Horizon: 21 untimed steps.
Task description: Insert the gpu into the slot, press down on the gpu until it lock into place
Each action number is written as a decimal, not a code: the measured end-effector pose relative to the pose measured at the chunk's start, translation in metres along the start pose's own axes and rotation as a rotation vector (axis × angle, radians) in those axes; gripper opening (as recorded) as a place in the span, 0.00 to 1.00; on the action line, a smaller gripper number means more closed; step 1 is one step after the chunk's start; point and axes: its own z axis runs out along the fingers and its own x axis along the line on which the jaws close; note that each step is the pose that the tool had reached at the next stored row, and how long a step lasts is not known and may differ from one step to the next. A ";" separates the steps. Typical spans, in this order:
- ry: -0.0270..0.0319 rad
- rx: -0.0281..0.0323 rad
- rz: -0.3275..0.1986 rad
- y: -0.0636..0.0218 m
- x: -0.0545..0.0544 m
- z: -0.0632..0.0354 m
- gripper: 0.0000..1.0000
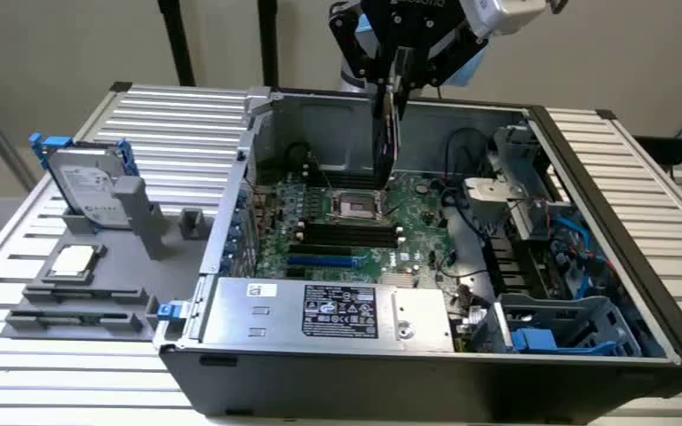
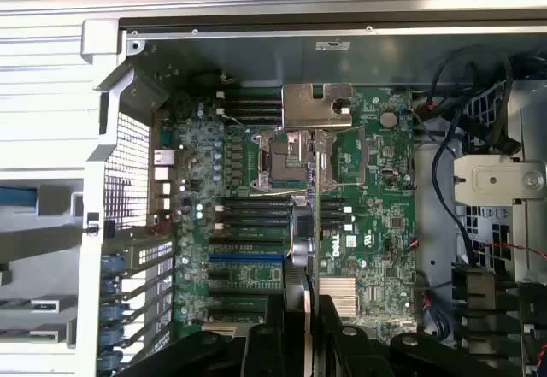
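Note:
The gpu [image 1: 386, 133] is a thin black card that hangs edge-down from my gripper [image 1: 396, 67], above the back of the open computer case [image 1: 436, 390]. The gripper is shut on the card's upper edge. In the wrist view the gpu [image 2: 313, 223] appears edge-on as a dark line over the green motherboard [image 2: 385, 223], running past the CPU socket [image 2: 286, 159], with my gripper [image 2: 312, 330] clamped around it. The blue expansion slot [image 1: 323, 263] [image 2: 246, 259] lies on the board, below and to one side of the card. The card is held above the board.
A silver power-supply box [image 1: 329, 311] fills the case's near side. A blue drive cage [image 1: 554, 328] and black cables [image 1: 471, 222] sit at the exterior view's right. On the slatted table at the left, a hard drive [image 1: 86, 191] stands in a grey holder.

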 end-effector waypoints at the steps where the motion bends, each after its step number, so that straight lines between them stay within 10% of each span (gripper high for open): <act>1: 0.0000 0.0000 0.000 0.0000 0.000 0.0000 0.26; 15: -0.0003 0.0000 -0.001 0.0000 0.000 0.0000 0.26; 21: 0.0073 0.0039 -0.098 0.0002 0.000 0.0002 0.26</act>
